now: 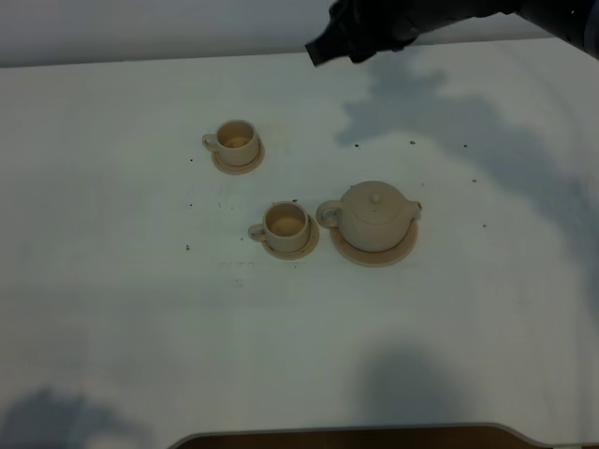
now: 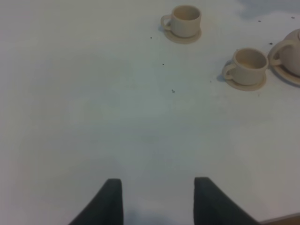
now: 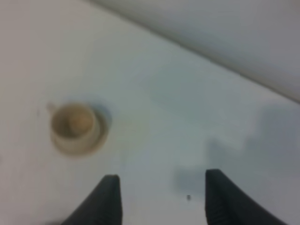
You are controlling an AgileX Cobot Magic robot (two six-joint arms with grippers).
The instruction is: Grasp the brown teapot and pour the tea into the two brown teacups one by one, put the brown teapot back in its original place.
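Observation:
The brown teapot (image 1: 375, 215) stands on its wide saucer (image 1: 374, 251), the original place, right of centre on the white table; its edge shows in the left wrist view (image 2: 291, 55). One brown teacup (image 1: 286, 224) on a small saucer sits just left of the teapot, also in the left wrist view (image 2: 248, 66). The other teacup (image 1: 236, 142) sits farther back and left, and shows in both wrist views (image 2: 186, 20) (image 3: 72, 123). My right gripper (image 3: 159, 197) is open and empty, high at the back of the table (image 1: 318, 49). My left gripper (image 2: 158, 199) is open and empty over bare table.
Small dark specks (image 1: 412, 143) dot the white table. The table's front edge (image 1: 356, 432) runs along the near side. Arm shadows fall across the back right of the table and the front.

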